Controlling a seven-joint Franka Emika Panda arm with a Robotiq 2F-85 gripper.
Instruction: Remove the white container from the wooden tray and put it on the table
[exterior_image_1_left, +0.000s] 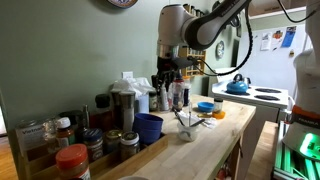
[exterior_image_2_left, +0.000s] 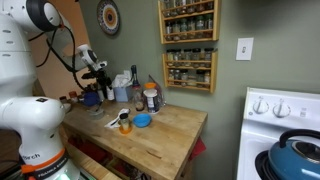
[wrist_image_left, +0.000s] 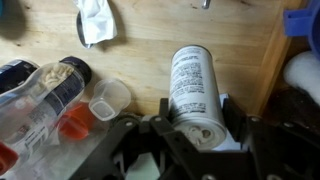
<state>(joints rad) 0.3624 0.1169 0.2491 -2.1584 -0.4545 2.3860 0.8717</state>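
In the wrist view my gripper (wrist_image_left: 196, 118) is shut on the white container (wrist_image_left: 190, 75), a small white cylinder with dark label print. It hangs over the light-wood table (wrist_image_left: 150, 40), just beside a wooden edge that looks like the rim of the wooden tray (wrist_image_left: 270, 60). Its lid end shows between the fingers. In both exterior views the gripper (exterior_image_1_left: 166, 76) (exterior_image_2_left: 99, 80) is low at the back of the table (exterior_image_1_left: 215, 140) (exterior_image_2_left: 165, 128), near the wall. The wooden tray (exterior_image_1_left: 135, 158) full of jars runs along the wall.
A crumpled white scrap (wrist_image_left: 97, 22), a small clear cup (wrist_image_left: 108, 98) and a clear container with pale cream pieces (wrist_image_left: 40, 105) lie close by. A blue cup (exterior_image_1_left: 148, 128), a blue bowl (exterior_image_1_left: 205, 107) and a red-lidded jar (exterior_image_1_left: 72, 160) stand nearby. A stove with a blue kettle (exterior_image_1_left: 237, 86) is beyond the table's end.
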